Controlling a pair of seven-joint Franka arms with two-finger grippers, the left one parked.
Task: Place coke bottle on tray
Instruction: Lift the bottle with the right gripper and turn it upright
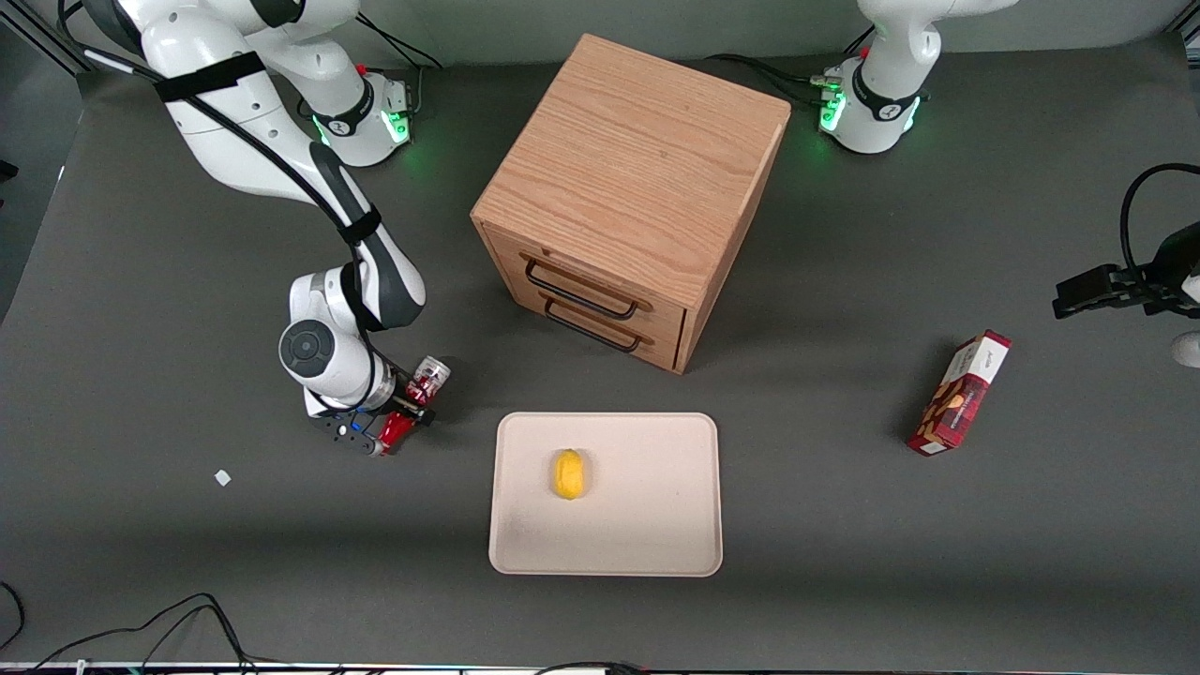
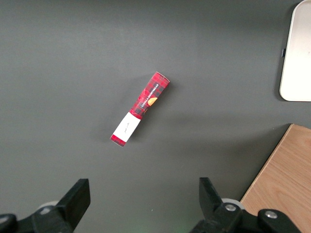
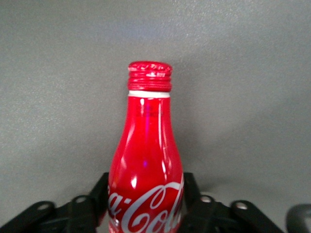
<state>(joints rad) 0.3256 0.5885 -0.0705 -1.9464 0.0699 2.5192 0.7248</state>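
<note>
- The working arm's black two-finger gripper point(image 1: 398, 422) sits low over the dark grey table point(image 1: 844, 525), beside the flat beige rectangular tray point(image 1: 647, 525) on the side toward the working arm's end of the table.
- Its jaws are pinched on the body of the small slim red coke bottle point(image 1: 415, 405), which lies tilted in the grip: silver base end pointing toward the wooden cabinet, narrow red neck pointing toward the front camera.
- In the right wrist view the bottle point(image 3: 146, 170) fills the frame between the black fingers point(image 3: 192, 194), one pressed against each side at the level of the white Coca-Cola script (the ribbed red cap is plain against the grey table).
- The bottle is close to the tray but apart from it, level with the tray's edge nearest the cabinet; whether it touches the table cannot be told.
- On the tray lies a small yellow oval object point(image 1: 569, 473), roughly in the tray's middle.
- The light oak two-drawer cabinet point(image 1: 637, 187), with black wire handles, stands farther from the front camera than the tray, its drawers shut.
- A dark red rectangular snack box point(image 1: 960, 393) lies flat well apart from the tray, toward the parked arm's end of the table; the left wrist view shows the same box point(image 2: 140, 108) and a corner of the tray point(image 2: 294, 58).
- A small white scrap point(image 1: 222, 477) rests on the table, away from the tray toward the working arm's end.
</note>
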